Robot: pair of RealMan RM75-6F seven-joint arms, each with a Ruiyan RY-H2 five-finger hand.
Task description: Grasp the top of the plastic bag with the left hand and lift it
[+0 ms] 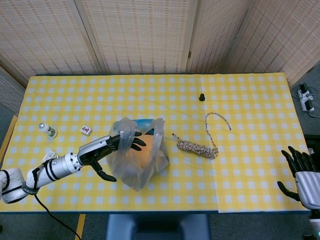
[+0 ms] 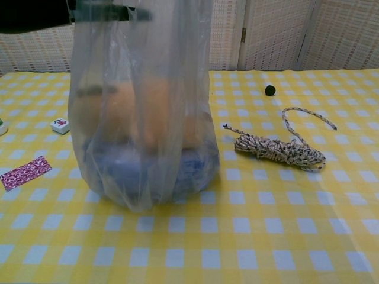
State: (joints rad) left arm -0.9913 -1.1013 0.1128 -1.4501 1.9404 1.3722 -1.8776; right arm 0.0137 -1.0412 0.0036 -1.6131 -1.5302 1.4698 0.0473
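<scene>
A clear plastic bag (image 1: 145, 162) stands upright mid-table with an orange object (image 2: 148, 112) and something blue inside. My left hand (image 1: 112, 149) reaches in from the left at the bag's top. Its fingers (image 1: 134, 143) stretch across the bunched upper rim and press it rightward, while the thumb hangs apart below, outside the bag. In the chest view the left hand (image 2: 89, 13) is a dark bar crossing the top of the bag (image 2: 177, 71). My right hand (image 1: 302, 172) is held open above the table's right front corner, holding nothing.
A coiled speckled rope (image 1: 197, 147) lies right of the bag. A small black knob (image 1: 202, 97) sits further back. Left of the bag are a small bottle (image 1: 48, 130), a white tile (image 1: 86, 130) and a purple patterned packet (image 2: 25, 173).
</scene>
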